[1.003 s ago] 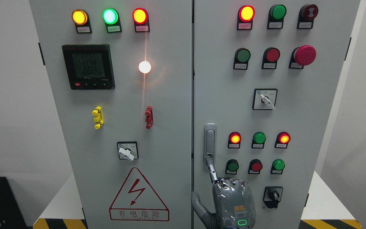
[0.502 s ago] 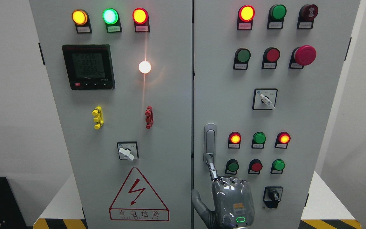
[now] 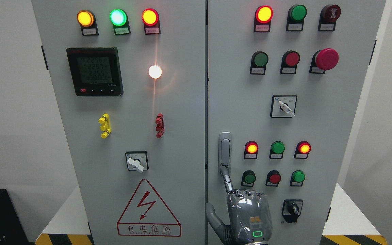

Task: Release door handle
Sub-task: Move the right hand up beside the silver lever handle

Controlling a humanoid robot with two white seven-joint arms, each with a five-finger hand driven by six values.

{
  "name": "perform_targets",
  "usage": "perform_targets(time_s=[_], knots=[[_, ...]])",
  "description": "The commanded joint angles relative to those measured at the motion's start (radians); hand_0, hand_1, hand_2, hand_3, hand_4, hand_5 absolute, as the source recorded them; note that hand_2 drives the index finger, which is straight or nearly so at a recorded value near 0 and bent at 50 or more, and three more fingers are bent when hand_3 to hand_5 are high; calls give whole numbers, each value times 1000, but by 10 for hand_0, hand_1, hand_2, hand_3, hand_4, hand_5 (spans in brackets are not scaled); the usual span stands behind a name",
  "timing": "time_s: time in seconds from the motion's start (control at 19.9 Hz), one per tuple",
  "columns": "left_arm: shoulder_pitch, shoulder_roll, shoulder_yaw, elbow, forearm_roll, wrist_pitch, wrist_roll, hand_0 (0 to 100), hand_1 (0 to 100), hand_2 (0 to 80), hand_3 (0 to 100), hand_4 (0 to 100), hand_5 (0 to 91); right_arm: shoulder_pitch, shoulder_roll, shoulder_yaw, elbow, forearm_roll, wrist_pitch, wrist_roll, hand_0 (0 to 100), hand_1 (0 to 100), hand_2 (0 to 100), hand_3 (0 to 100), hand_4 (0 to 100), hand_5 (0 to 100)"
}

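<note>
A robot hand (image 3: 248, 217) rises from the bottom edge in front of a grey cabinet (image 3: 182, 102), its arm hidden; it is the right hand. One finger (image 3: 227, 180) is extended, its tip at the lower end of the door handle (image 3: 225, 151), apparently touching it; the other fingers are curled at the knuckles, the thumb out to the left, nothing grasped. The handle stands upright on the right door's left edge, just left of the lit lamps (image 3: 277, 148). On the left door, a meter (image 3: 94, 71) glows above a warning triangle (image 3: 148, 211).
</note>
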Motion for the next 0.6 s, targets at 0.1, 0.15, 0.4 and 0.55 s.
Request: perform_targets(time_s=[0.1, 0.15, 0.4, 0.55], knots=[[0, 0, 0, 0, 0, 0, -1, 120, 556, 0, 0, 0, 0, -4, 0, -4, 12, 0, 0, 2, 406, 348, 8, 1000, 1000, 1000], [0, 0, 0, 0, 0, 0, -1, 120, 556, 0, 0, 0, 0, -7, 0, -4, 12, 0, 0, 3, 406, 348, 8, 1000, 1000, 1000], [0, 0, 0, 0, 0, 0, -1, 120, 556, 0, 0, 0, 0, -7, 0, -4, 13, 0, 16, 8, 407, 347, 15, 1000, 1000, 1000], [0, 0, 0, 0, 0, 0, -1, 120, 556, 0, 0, 0, 0, -7, 0, -4, 16, 0, 19, 8, 407, 347, 18, 1000, 1000, 1000]])
